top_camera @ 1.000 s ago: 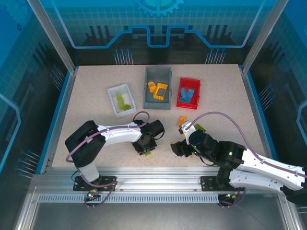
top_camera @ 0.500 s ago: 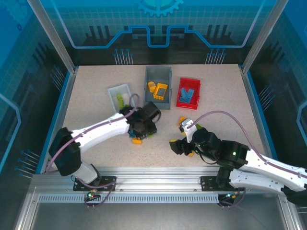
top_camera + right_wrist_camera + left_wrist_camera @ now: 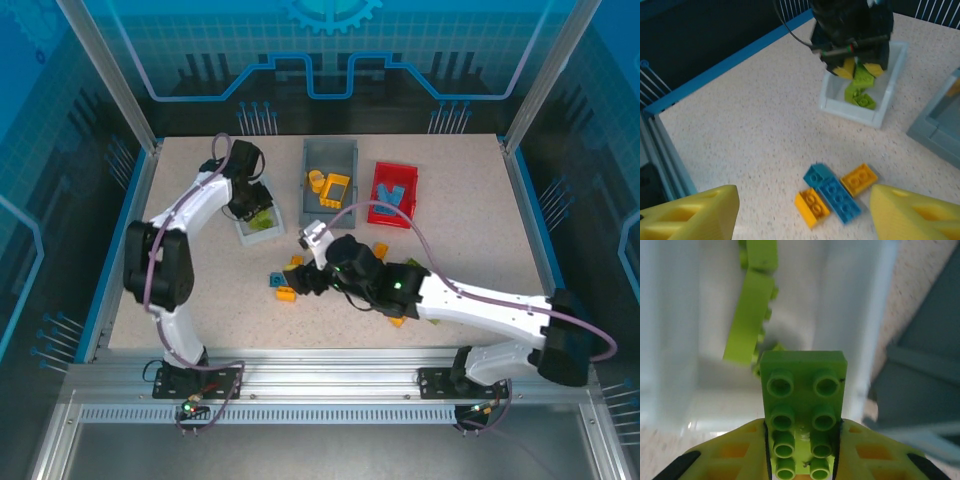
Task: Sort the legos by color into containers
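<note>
Legos [image 3: 286,293], sorted by colour: job partly done at the time of record.

1. White bin [image 3: 262,235], leftmost of the three. It held lime-green pieces only, among them a long green plate [image 3: 751,320]. My left end effector [image 3: 802,432] hung over it, closed on the sides of a green brick [image 3: 802,390], studs facing the wrist camera. The brick was not yet released.
2. Loose cluster [image 3: 840,200], on the worktop [image 3: 480,200] on the near side of the white bin. It was two blue and two orange bricks lying close together, unsorted.
3. My right end effector [image 3: 804,205] was above that cluster, spread wide and holding nothing.
4. Grey bin [image 3: 308,195], middle of the row. It held yellow and orange pieces.
5. Red bin [image 3: 378,212], rightmost. It held blue pieces.
6. Stray orange brick [image 3: 380,249] lay on the worktop just on the near side of the red bin. A second orange piece [image 3: 397,320] lay against my right arm. Both were unsorted.

Assessment: each bin already carried its own colour, so I judged the greater part put away. The green brick needed only dropping. At least six pieces remained: two blue for the red bin, four orange for the grey bin. Whether more lay hidden under my right arm, I could not tell.
</note>
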Robot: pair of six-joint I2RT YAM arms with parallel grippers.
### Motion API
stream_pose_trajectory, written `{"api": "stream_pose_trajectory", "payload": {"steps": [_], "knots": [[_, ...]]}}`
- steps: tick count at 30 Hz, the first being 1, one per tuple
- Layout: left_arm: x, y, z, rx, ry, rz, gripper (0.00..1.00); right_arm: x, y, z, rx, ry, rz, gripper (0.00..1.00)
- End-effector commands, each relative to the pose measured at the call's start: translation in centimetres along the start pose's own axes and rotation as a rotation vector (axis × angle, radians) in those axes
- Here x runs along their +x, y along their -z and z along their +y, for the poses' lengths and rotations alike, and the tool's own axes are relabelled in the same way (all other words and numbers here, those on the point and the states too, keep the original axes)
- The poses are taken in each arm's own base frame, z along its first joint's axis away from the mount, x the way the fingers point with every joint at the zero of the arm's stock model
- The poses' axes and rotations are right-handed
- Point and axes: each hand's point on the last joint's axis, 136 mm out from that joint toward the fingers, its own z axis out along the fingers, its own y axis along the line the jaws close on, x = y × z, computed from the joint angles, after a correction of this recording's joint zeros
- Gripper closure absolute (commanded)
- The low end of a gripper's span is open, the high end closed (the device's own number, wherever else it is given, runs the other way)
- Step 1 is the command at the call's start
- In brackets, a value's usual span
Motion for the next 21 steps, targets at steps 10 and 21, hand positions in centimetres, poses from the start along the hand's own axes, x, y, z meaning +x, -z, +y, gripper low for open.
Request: {"api": "stream_pose_trajectory", "payload": {"steps": [10, 21], "knots": [[-3.5, -3.3, -0.5, 0.033, -0.028, 0.022, 0.51, 4.1, -5.4, -2.4, 0.085, -0.085, 0.242, 0.29], [-1.6, 2.1, 0.1, 0.086, -0.014, -0.017, 0.36, 14.2, -6.6, 0.1, 0.134, -0.124, 0.570, 0.17]]}}
